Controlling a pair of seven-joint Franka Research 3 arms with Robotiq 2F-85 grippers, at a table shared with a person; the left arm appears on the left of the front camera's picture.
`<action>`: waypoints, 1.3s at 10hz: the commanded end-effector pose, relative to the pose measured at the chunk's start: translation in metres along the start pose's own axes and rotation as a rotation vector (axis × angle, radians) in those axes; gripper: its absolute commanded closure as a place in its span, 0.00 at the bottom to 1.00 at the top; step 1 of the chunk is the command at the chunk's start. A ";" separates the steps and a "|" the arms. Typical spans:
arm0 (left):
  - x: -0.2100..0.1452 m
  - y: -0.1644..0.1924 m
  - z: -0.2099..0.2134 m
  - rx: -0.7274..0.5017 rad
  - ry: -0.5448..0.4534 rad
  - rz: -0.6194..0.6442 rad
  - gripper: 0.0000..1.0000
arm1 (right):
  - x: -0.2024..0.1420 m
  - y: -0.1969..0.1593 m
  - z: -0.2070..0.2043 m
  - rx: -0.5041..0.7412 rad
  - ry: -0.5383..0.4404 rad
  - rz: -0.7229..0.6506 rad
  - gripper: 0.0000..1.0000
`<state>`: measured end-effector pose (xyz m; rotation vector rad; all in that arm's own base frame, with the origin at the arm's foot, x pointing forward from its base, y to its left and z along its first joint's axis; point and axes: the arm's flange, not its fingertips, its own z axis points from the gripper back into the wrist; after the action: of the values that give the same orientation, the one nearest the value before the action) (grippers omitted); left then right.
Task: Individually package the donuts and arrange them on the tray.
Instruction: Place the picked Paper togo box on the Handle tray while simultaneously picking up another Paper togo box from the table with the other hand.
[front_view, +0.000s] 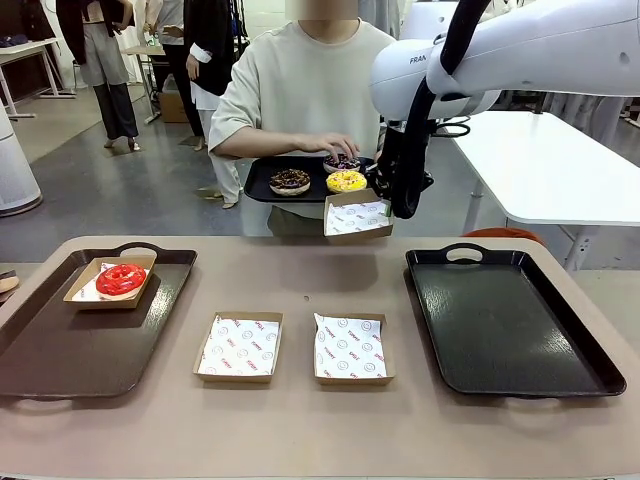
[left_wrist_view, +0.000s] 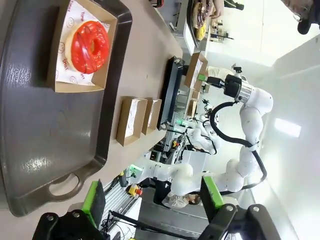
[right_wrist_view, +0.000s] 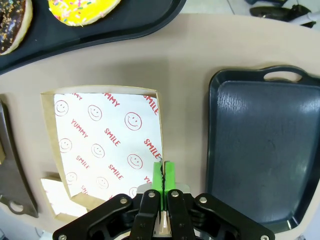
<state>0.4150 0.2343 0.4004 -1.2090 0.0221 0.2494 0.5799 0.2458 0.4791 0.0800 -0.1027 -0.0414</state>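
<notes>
Currently the glossy red donut (front_view: 121, 280) is sitting in a paper-lined carton (front_view: 110, 303) on the brown tray (front_view: 90, 350) at the robot's left. The chocolate donut (front_view: 290, 181) with sprinkles, the bright yellow donut (front_view: 346, 181) and the dark purple donut (front_view: 342, 162) are lying unboxed on a small black tray (front_view: 262, 180) at the far side, where the person's hand (front_view: 330, 146) is reaching over the purple one. The right gripper (front_view: 385, 195) is pinching the side wall of an empty lined carton (front_view: 358, 217), green pads (right_wrist_view: 169, 172) pressing together on the cardboard, and is holding it off the table just beside the yellow donut. The left gripper (left_wrist_view: 152, 197) is held up out past the brown tray, pointing mostly sideways, fingers spread wide, gripping nothing.
</notes>
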 end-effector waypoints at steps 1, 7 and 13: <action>0.003 -0.008 -0.005 0.045 -0.015 -0.012 0.00 | -0.002 0.000 0.001 0.001 -0.005 0.002 1.00; 0.000 0.000 0.000 0.000 0.000 0.000 0.00 | -0.002 0.000 0.001 0.001 -0.005 0.002 1.00; 0.000 0.000 0.000 0.000 0.000 0.000 0.00 | -0.002 0.000 0.001 0.001 -0.005 0.002 1.00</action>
<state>0.4169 0.2333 0.3991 -1.2007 0.0200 0.2505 0.5792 0.2474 0.4797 0.0810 -0.1032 -0.0385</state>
